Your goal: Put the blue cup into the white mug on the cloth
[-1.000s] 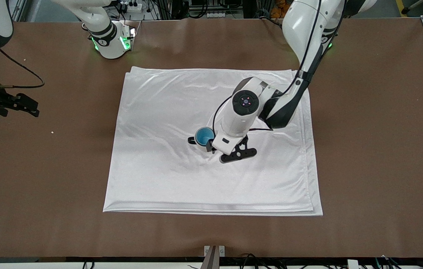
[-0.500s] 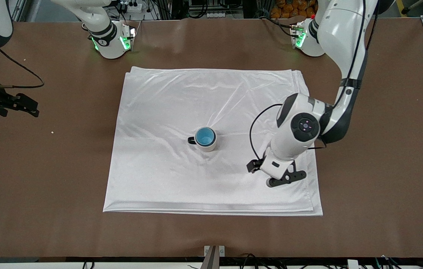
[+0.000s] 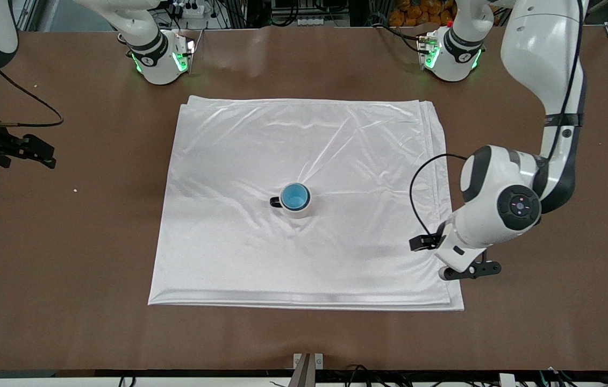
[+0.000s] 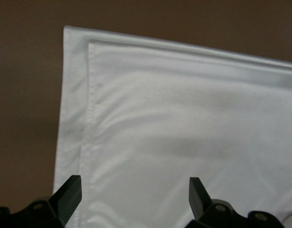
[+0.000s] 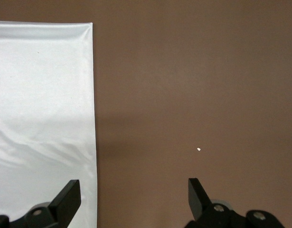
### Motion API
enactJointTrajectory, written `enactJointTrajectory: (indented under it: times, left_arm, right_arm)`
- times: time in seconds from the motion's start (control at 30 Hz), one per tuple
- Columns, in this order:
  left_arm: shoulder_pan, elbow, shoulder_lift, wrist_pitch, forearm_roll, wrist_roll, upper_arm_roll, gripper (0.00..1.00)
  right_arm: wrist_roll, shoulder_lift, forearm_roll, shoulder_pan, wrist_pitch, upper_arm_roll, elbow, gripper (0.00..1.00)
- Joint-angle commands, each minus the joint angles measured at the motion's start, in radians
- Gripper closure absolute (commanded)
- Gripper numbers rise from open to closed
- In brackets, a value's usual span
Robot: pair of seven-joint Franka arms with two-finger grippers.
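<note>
The blue cup (image 3: 294,196) sits upright inside the white mug (image 3: 304,209), whose dark handle points toward the right arm's end. The mug stands near the middle of the white cloth (image 3: 260,150). My left gripper (image 3: 469,270) is open and empty, over the cloth's corner at the left arm's end, nearest the front camera. The left wrist view shows that cloth corner (image 4: 183,118) ahead of the open fingers of that gripper (image 4: 134,194). My right gripper (image 3: 48,155) is open and empty and waits over bare table off the cloth's edge; the right wrist view (image 5: 134,194) shows it too.
The brown table (image 3: 540,215) surrounds the cloth. A small white crumb (image 3: 74,190) lies on the table near the right gripper and shows in the right wrist view (image 5: 198,149). Both arm bases (image 3: 161,59) stand at the table's edge farthest from the front camera.
My left gripper has drawn away from the mug, moving toward the left arm's end and the cloth's near corner. The blue cup stays in the mug. The right arm has not moved.
</note>
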Motion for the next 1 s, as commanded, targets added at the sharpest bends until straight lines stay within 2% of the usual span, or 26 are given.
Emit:
enactJointTrajectory:
  times: [0.0, 0.27, 0.4, 0.67, 0.83, 0.97]
  left_arm:
    - [0.082, -0.022, -0.062, -0.089, -0.009, 0.166, -0.013, 0.00]
    - [0.106, -0.067, -0.131, -0.204, -0.002, 0.206, -0.008, 0.00]
    - [0.143, -0.143, -0.206, -0.216, 0.001, 0.218, -0.013, 0.00]
    - [0.148, -0.309, -0.364, -0.205, 0.004, 0.229, -0.011, 0.00]
    - [0.149, -0.361, -0.472, -0.219, 0.002, 0.223, -0.011, 0.00]
    - [0.164, -0.367, -0.525, -0.260, 0.002, 0.226, -0.011, 0.00]
  right_arm:
    - [0.015, 0.012, 0.015, -0.012, -0.008, 0.007, 0.023, 0.00]
    - [0.015, 0.012, 0.020, -0.013, -0.006, 0.007, 0.025, 0.00]
    - [0.015, 0.012, 0.020, -0.013, -0.006, 0.007, 0.027, 0.00]
    - [0.015, 0.012, 0.020, -0.004, 0.038, 0.009, 0.031, 0.00]
    - [0.015, 0.012, 0.022, -0.004, 0.038, 0.009, 0.042, 0.00]
    - [0.015, 0.012, 0.022, -0.004, 0.037, 0.009, 0.045, 0.00]
